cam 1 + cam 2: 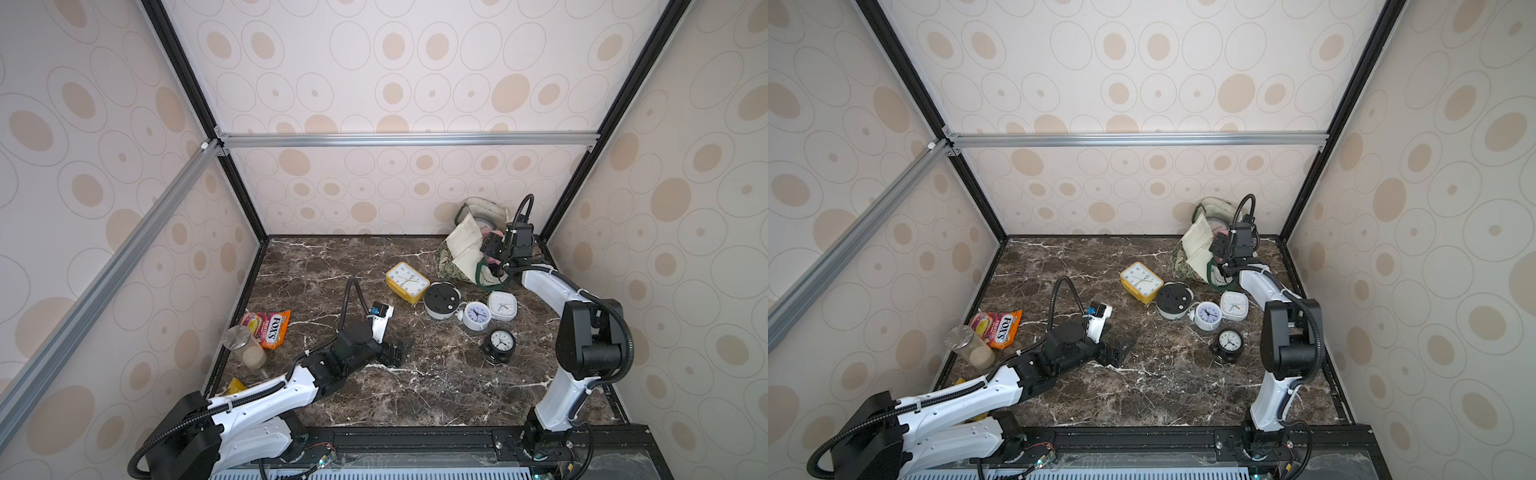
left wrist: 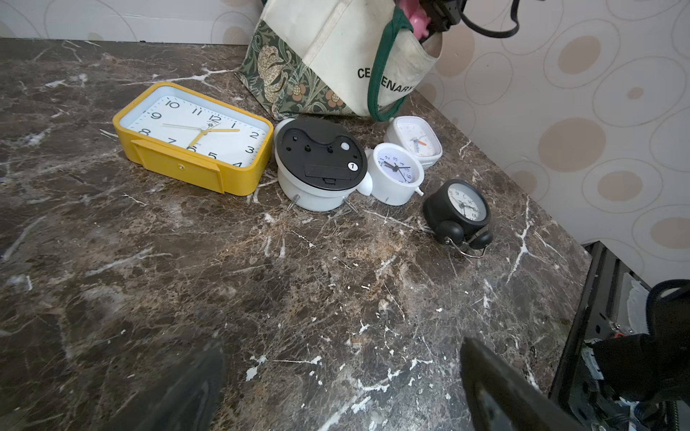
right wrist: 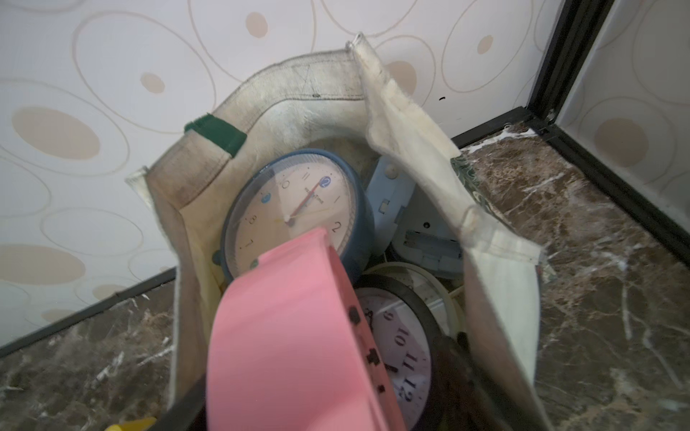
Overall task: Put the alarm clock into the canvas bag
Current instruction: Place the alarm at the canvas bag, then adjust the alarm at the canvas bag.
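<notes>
Pink alarm clock [image 3: 283, 336] in the canvas bag [image 3: 496, 268] mouth
Right gripper [image 1: 492, 255] hangs over it, grip unclear; only its wrist view shows clocks [image 3: 295, 201] inside; left gripper [image 2: 343, 388] wide open, empty, over the table [image 2: 261, 280]

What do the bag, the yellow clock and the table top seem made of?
The bag looks like matte woven canvas: stitched seams, soft folds. The yellow clock is probably smooth moulded plastic, slightly glossy. The table top looks like polished dark marble with white veins, possibly an imitation.
</notes>
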Motion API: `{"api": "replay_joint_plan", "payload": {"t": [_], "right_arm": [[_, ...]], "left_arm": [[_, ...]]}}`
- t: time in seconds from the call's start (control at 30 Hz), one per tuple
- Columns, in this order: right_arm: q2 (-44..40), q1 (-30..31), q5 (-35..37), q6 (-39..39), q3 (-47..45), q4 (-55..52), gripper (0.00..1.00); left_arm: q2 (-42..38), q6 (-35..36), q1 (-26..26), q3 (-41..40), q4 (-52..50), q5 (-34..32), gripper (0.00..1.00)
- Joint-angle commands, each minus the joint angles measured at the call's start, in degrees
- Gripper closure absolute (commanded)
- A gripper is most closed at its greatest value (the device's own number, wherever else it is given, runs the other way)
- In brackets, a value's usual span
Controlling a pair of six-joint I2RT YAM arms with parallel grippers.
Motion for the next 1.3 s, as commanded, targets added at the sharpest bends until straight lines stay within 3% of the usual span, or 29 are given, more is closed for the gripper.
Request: {"api": "replay_joint_plan", "payload": {"t": [0.0,0.07,0.33,0.63,0.8,0.9,1.03,1.27], "right_arm": [[-1.02,0.01,3.41,-4.24,2.83,-3.16,0.08],[-2.01,0.0,4.46,-5.7,2.38,-2.77,0.01],[-12.28,0.34,7.51,-8.53,-9.2,10.11,0.0],[-18.46,1.1,7.29,-8.28,-13.48,12.85,0.0],[-23.22,1.56,2.85,-3.63,-16.3,9.03,0.16],[-25.23,2.19,2.58,-0.9,-16.93,2.38,0.4],[-27.13,2.19,0.97,0.44,-19.66,-0.17,0.61],[-19.04,2.1,3.1,0.93,-13.27,-8.25,0.73]], "left_arm": [[-0.03,-0.61,-0.49,1.37,-0.13,-1.05,0.02],[0.8,-0.72,-0.47,1.52,0.44,-0.74,0.02],[5.12,-1.47,-0.38,4.78,-0.71,-2.45,0.02],[9.59,-2.84,0.81,11.8,-7.53,-6.48,0.02],[12.15,-3.92,3.04,16.1,-11.53,-7.03,0.02],[11.92,-4.87,4.36,16.13,-10.82,-5.79,0.02],[11.26,-5.49,5.04,15.15,-10.01,-5.29,0.02],[10.35,-7.09,5.87,13.31,-9.21,-4.94,0.02]]}}
